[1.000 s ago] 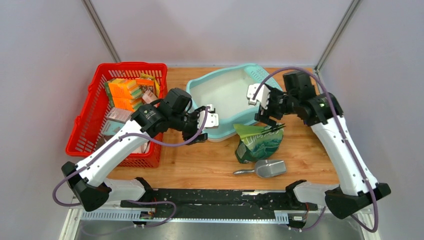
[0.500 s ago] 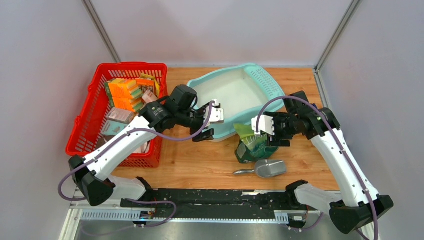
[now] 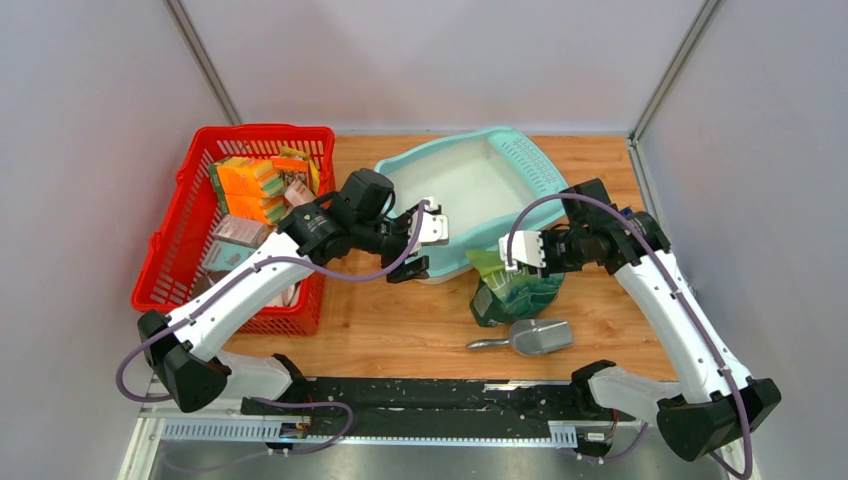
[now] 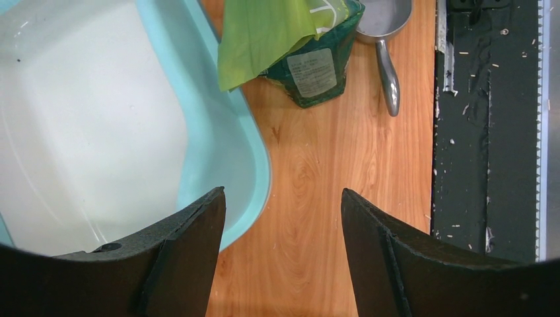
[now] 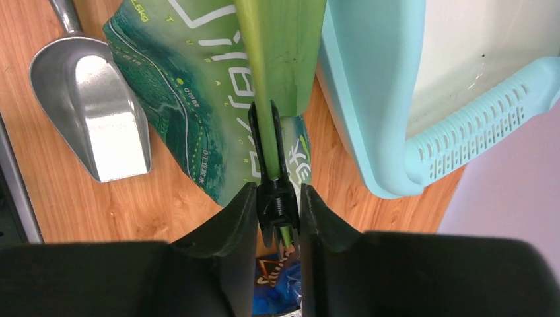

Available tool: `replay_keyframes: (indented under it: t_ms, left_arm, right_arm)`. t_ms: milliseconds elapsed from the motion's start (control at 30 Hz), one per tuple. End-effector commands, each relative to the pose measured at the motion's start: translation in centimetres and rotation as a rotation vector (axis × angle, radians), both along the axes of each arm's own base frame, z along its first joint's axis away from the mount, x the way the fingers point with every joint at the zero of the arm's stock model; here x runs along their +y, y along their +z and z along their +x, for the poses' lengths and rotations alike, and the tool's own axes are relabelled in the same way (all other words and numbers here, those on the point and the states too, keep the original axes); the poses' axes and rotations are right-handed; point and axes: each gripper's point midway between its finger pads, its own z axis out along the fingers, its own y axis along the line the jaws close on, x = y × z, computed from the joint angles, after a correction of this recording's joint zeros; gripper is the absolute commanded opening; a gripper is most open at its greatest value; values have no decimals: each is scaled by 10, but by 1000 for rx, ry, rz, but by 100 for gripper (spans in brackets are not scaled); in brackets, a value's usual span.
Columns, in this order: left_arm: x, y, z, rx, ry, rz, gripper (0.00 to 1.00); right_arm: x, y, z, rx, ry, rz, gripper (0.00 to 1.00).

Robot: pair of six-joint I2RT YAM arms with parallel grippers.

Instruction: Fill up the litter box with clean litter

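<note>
Wooden tabletop [image 3: 400, 310]: flap of green bag [image 3: 515, 285] meets litter box [image 3: 470, 185] rim.

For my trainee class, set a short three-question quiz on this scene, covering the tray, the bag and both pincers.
1. True or false: the light-teal rounded plastic litter box already holds litter.
2. The right pincer: A hangs open; B is shut on the green printed plastic bag; C is out of view.
3. Fill in: the left pincer is ____ (open or shut).
Key: 1 false; 2 B; 3 open.
</note>
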Motion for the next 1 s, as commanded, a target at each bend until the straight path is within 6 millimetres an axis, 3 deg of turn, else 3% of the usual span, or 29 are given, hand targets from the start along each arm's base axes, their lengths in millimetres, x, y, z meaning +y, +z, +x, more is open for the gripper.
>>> replay_keyframes:
  t_ms: [0, 67, 200, 233, 300, 400, 467, 500, 567, 667, 700, 800, 967]
  left_arm:
    - [-7, 12, -1, -19, -16, -50, 73]
    - [-8, 12, -1, -20, -18, -50, 73]
    - [-10, 14, 1, -22, -19, -54, 73]
    - [-10, 16, 2, -27, -19, -58, 73]
    - [-11, 18, 2, -33, -22, -61, 73]
    - [-12, 19, 4, -38, -22, -64, 73]
    - [-14, 21, 6, -48, -21, -72, 73]
    - [-15, 24, 8, -59, -18, -81, 73]
    - [-18, 28, 11, -60, -3, -94, 73]
    - [-24, 42, 17, -50, 38, -138, 73]
    - [-26, 48, 17, -55, 41, -151, 73]
    - [-27, 46, 21, -57, 59, -137, 73]
    - [-22, 33, 29, -56, 108, -76, 73]
  right_arm:
    - [0, 17, 14, -88, 10, 2, 14]
    - [-2, 23, 15, -106, 4, 6, 1]
    - [-6, 46, 17, -156, -29, 32, 0]
    - [-8, 63, 20, -194, -56, 59, 0]
    - [-9, 79, 20, -200, -123, 123, 0]
    - [-21, 101, 28, -196, -326, 250, 0]
    - [-41, 104, 45, -218, -493, 320, 0]
    - [-58, 104, 49, -211, -677, 396, 0]
    - [-82, 93, 65, -251, -857, 431, 0]
    - [-108, 78, 72, -273, -1126, 490, 0]
    - [-122, 60, 69, -243, -1215, 485, 0]
    - [-133, 24, 65, -143, -1378, 526, 0]
    - [-129, -22, 63, 4, -1437, 566, 0]
